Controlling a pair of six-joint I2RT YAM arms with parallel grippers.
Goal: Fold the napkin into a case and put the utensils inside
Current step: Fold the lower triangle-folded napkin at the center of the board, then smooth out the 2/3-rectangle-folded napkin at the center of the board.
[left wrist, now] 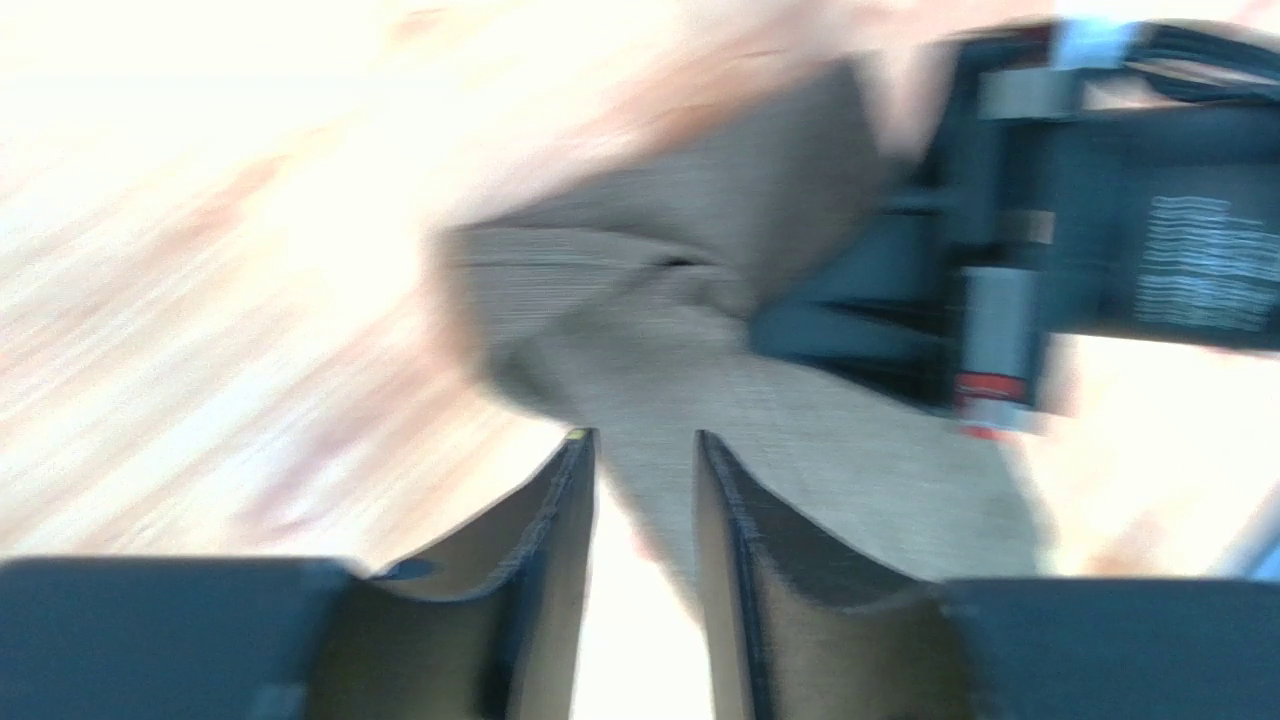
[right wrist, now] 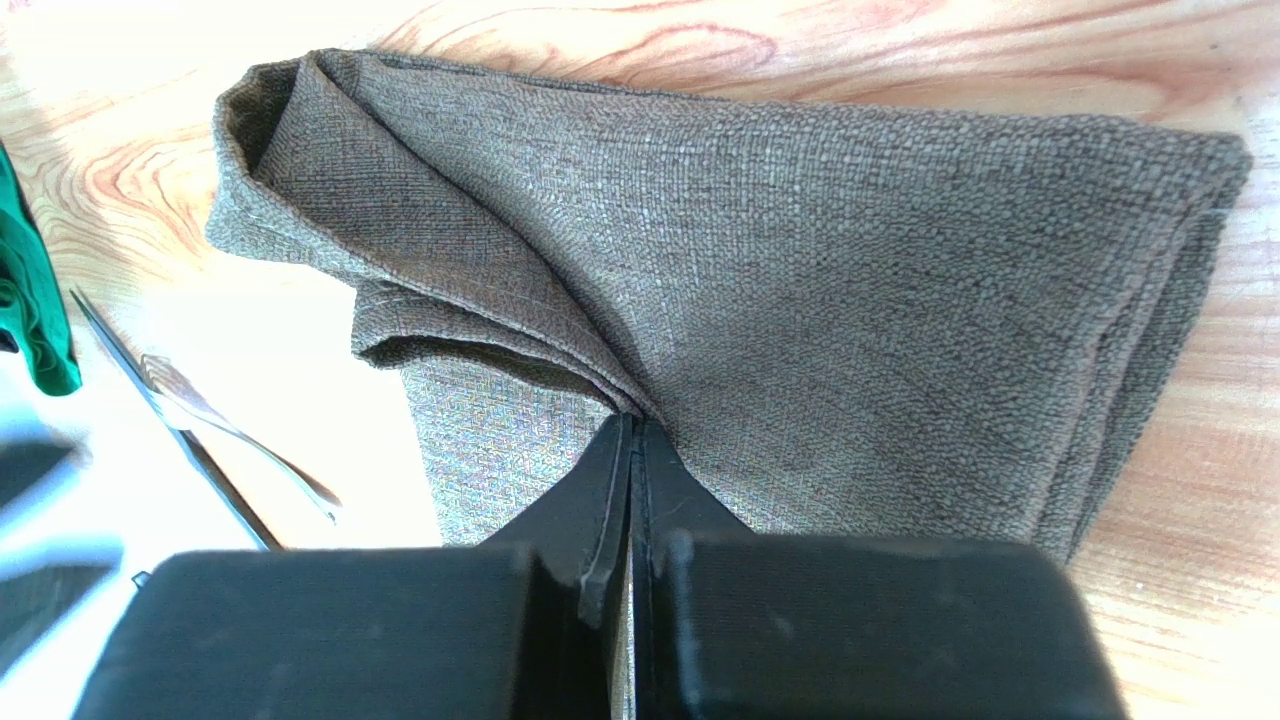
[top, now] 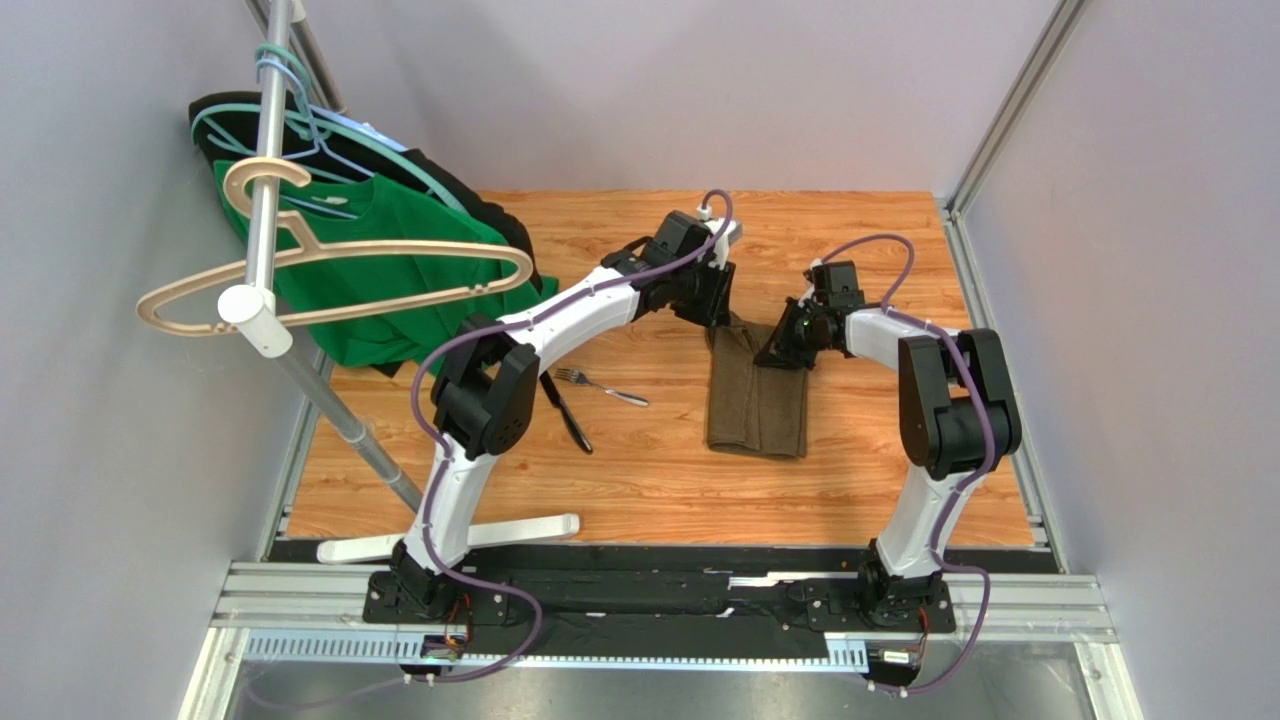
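Observation:
The olive-brown napkin [top: 759,398] lies folded in a long strip on the wooden table [top: 646,480], its far end bunched into creases [right wrist: 451,225]. My right gripper [right wrist: 631,425] is shut, its tips pinching a fold of the napkin near that far end [top: 784,345]. My left gripper [left wrist: 643,438] hovers open just over the napkin's far left corner [top: 721,311], nothing between its fingers; this view is blurred. The utensils lie left of the napkin: a silvery fork [top: 601,387] and a dark-handled piece [top: 567,408], also at the right wrist view's left edge [right wrist: 226,428].
A clothes rack pole [top: 271,165] with a wooden hanger [top: 301,285] stands at the left, carrying a green shirt [top: 383,285] and a black garment [top: 481,218]. Its white foot [top: 451,537] lies on the near left. Grey walls enclose the table on three sides.

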